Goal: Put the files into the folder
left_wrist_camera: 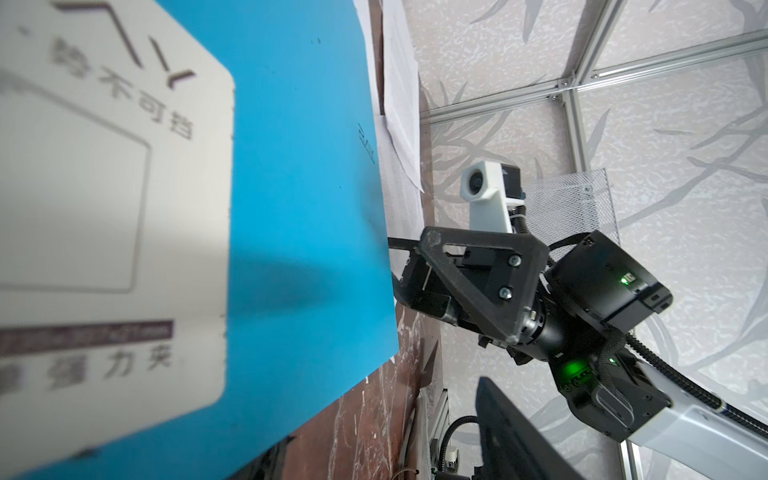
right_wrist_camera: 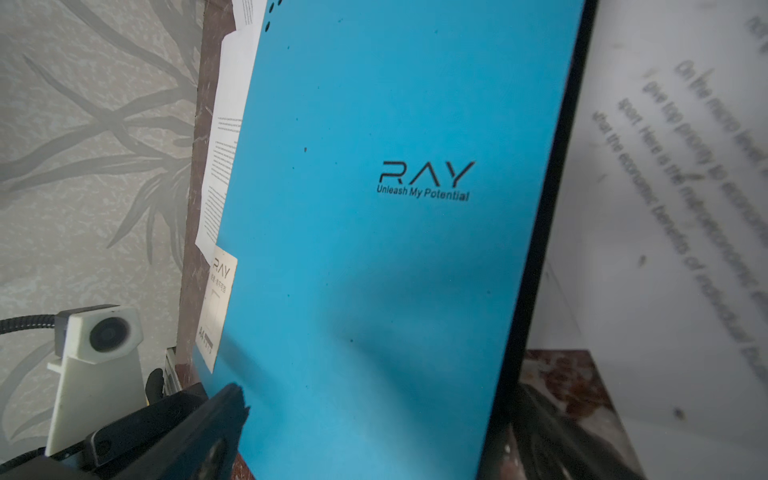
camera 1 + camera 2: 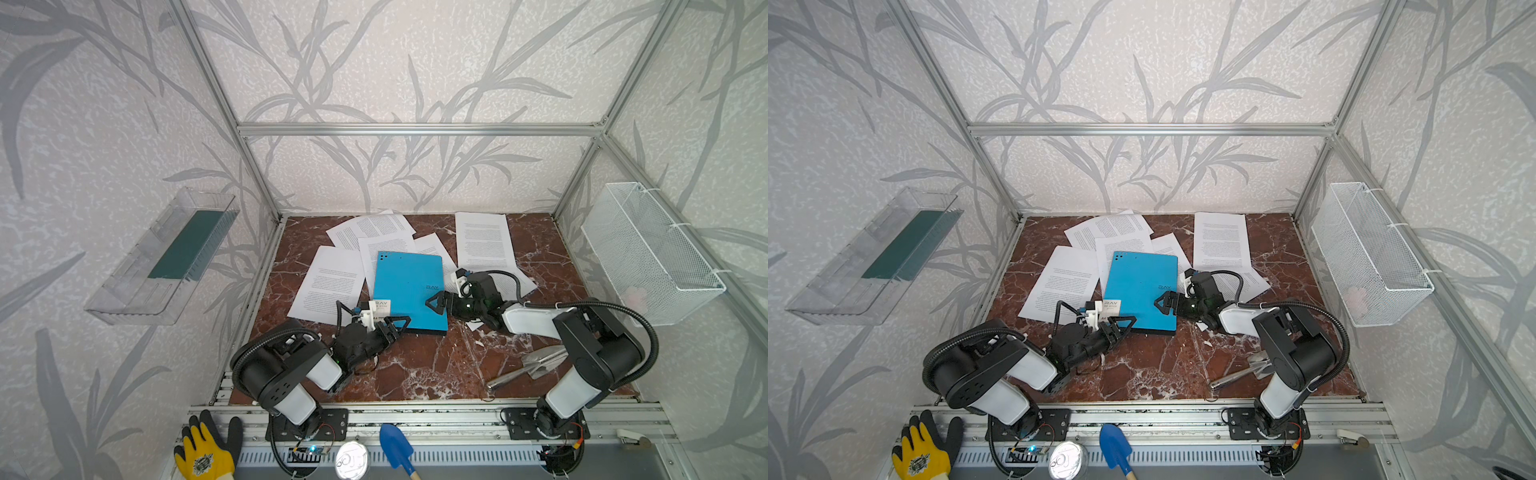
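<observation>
**Top views.** The folder (image 3: 409, 286) lies closed and flat at mid-table (image 3: 415, 365), blue face up, and overlaps several of the files (image 3: 328, 282). The remaining sheets fan out behind it and to either side, and none is inside. The left gripper (image 3: 395, 326) sits at the folder's near-left corner, just beside the white label (image 3: 381, 306). The right gripper (image 3: 434, 303) is at the folder's right edge.

**Left wrist view.** The label corner fills the left of the frame and one finger of this gripper shows well clear of it. A dark shape under the folder's near edge may be the other finger. These jaws stand partly open and do not grip the cover. Across the folder (image 1: 299, 166), the right gripper (image 1: 395, 266) has its jaws spread at the edge, one tip over the cover, pinching nothing.

**Right wrist view.** The blue cover (image 2: 395, 270) runs between the spread fingers. Its black-lined edge stands out against a printed sheet (image 2: 665, 208) beyond.

**Handling, as judged.**
- Folder: light, thin, stiff and smooth-faced, so it is likely to skate on the loose paper beneath. It is best taken by the right edge while the near-left corner is pinned.
- Sheets: limp and prone to slide. Each should be pinched at a free edge.
</observation>
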Available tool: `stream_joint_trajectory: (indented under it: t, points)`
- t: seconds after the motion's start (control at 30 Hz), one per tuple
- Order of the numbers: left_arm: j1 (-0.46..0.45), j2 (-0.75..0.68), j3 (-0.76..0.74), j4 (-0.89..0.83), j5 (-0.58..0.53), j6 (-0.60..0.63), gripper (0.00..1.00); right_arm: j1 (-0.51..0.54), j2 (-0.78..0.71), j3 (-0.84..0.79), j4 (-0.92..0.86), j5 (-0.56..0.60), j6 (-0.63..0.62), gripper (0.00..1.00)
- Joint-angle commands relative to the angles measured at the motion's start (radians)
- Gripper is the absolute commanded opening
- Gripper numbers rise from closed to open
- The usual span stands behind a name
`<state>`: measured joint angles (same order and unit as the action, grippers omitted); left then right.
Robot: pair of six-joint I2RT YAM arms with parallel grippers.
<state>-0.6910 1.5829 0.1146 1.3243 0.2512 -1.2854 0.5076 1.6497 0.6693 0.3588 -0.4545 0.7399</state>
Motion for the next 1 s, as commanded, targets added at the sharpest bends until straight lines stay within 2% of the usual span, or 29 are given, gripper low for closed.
stream_joint_trajectory:
  t: [0.0, 0.27, 0.47, 0.7, 0.8, 0.97]
  points:
    - [-0.003, -0.021, 0.036, 0.089, -0.018, 0.038, 0.65, 0.000, -0.066, -0.009, -0.033, -0.005, -0.016, 0.99]
    - [-0.002, 0.042, 0.081, 0.089, 0.015, 0.018, 0.61, -0.001, -0.175, 0.013, -0.168, 0.052, -0.090, 0.99]
    - [-0.003, 0.006, 0.076, 0.090, 0.016, 0.026, 0.61, -0.005, -0.177, 0.040, -0.189, 0.019, -0.096, 0.99]
    - [-0.003, 0.014, 0.071, 0.090, 0.021, 0.021, 0.61, -0.005, -0.170, 0.033, -0.087, -0.008, -0.072, 0.99]
    - [-0.003, 0.007, 0.067, 0.090, 0.021, 0.021, 0.61, -0.010, -0.140, 0.057, -0.116, 0.007, -0.064, 0.99]
    - [-0.004, 0.003, 0.064, 0.089, 0.026, 0.020, 0.61, -0.019, -0.075, 0.071, -0.046, -0.051, -0.022, 0.99]
